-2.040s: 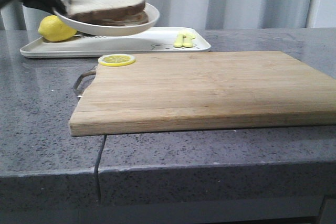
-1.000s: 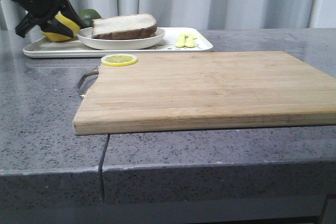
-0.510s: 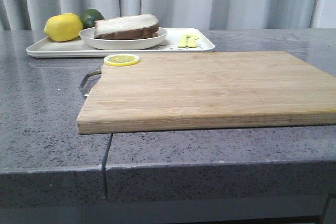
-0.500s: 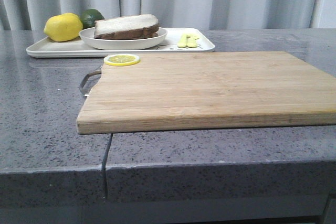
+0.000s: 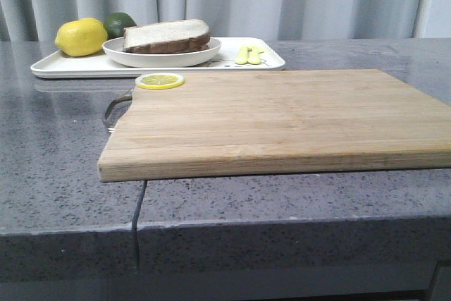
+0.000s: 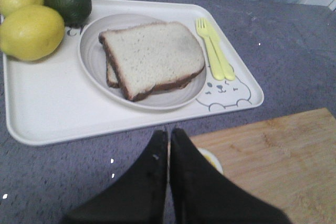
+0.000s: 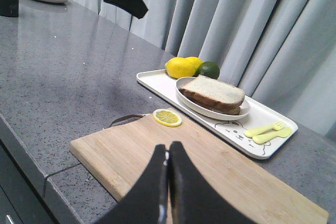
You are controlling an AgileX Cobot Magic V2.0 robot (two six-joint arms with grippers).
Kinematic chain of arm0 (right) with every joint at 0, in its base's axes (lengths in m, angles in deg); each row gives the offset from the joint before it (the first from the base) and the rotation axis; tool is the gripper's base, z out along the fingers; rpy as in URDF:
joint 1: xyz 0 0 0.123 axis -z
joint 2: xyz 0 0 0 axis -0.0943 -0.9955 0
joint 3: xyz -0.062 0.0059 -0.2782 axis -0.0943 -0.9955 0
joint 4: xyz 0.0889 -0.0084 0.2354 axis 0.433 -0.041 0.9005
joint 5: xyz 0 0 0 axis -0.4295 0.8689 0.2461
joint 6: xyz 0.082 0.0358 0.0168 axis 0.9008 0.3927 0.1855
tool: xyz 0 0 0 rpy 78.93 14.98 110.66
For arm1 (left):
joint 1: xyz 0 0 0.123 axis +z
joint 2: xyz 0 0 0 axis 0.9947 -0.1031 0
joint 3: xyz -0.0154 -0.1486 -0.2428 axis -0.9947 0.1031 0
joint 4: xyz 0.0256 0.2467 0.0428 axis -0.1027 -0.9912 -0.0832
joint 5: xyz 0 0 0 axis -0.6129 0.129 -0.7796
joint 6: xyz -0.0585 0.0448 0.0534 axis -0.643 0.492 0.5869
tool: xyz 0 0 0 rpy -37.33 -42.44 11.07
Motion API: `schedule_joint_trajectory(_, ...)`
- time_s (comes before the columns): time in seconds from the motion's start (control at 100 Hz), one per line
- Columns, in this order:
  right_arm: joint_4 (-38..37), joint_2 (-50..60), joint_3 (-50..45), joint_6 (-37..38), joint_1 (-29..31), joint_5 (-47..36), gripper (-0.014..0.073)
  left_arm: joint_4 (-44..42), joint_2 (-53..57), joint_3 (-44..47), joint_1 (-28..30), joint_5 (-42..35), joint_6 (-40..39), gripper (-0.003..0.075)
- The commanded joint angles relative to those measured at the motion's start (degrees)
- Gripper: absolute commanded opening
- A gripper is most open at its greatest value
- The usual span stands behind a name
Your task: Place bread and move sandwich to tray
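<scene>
Left to right in your front view: the tray (image 5: 70,68) lies at the far left of the counter, carrying two lemons (image 5: 81,37), an avocado (image 5: 118,22), a round plate (image 5: 161,56) and yellow cutlery (image 5: 247,55). The sandwich (image 5: 167,36) rests on that plate, its top bread (image 6: 155,54) slice uppermost. Near the tray, a lemon slice (image 5: 160,81) sits on the corner of the cutting board (image 5: 282,118). In your wrist views, the left gripper (image 6: 169,136) hangs near the tray with fingers pressed together; the right gripper (image 7: 168,149) is above the board, likewise closed and empty.
</scene>
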Motion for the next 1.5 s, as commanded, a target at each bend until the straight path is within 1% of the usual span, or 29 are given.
schedule_joint_trajectory(0.0, 0.72, 0.72, 0.6, 0.06, 0.42, -5.93, -0.006, 1.84, 7.01, 4.56, -0.57, -4.59, 1.18, -0.002)
schedule_joint_trajectory(0.1, 0.72, 2.79, -0.96, 0.06, 0.42, -7.15, -0.006, 1.84, 13.74, 12.41, -0.57, -5.98, 1.18, -0.002)
schedule_joint_trajectory(0.35, 1.31, 10.44, -5.42, 0.06, 0.42, -7.0, -0.006, 1.95, 31.16, 29.64, -0.57, -10.73, 1.18, -0.002)
schedule_joint_trajectory(0.5, 1.83, 15.56, -6.64, 0.06, 0.42, -7.12, -0.006, 1.95, 42.83, 37.01, -0.57, -11.47, 1.18, -0.002)
schedule_joint_trajectory(0.61, 4.57, 16.61, -6.58, 0.06, 0.42, -8.73, -0.006, 1.95, 49.76, 40.79, -0.57, -11.47, 1.18, -0.002)
schedule_joint_trajectory(0.71, 4.78, 16.49, -6.58, 0.06, 0.42, -10.38, -0.006, 1.95, 55.37, 42.25, -0.57, -9.45, 1.18, -0.002)
schedule_joint_trajectory(0.83, 4.78, 16.49, -6.58, 0.06, 0.42, -10.18, -0.006, 1.95, 58.87, 42.65, -0.57, -8.64, 1.18, -0.002)
schedule_joint_trajectory(1.34, 4.78, 16.49, -6.58, 0.06, 0.42, -10.07, -0.006, 1.95, 59.21, 42.65, -0.57, -8.64, 1.18, -0.002)
schedule_joint_trajectory(1.37, 4.78, 16.49, -6.58, 0.06, 0.42, -10.07, -0.006, 1.13, 59.21, 42.65, -0.57, -8.77, 1.18, -0.002)
schedule_joint_trajectory(1.45, 4.78, 16.49, -6.58, 0.06, 0.42, -10.07, -0.006, -5.0, 59.21, 42.81, -0.57, -9.6, 1.18, -0.002)
schedule_joint_trajectory(1.49, 4.78, 16.49, -6.58, 0.06, 0.42, -10.07, -0.006, -6.97, 59.21, 43.41, -0.57, -12.19, 1.18, -0.002)
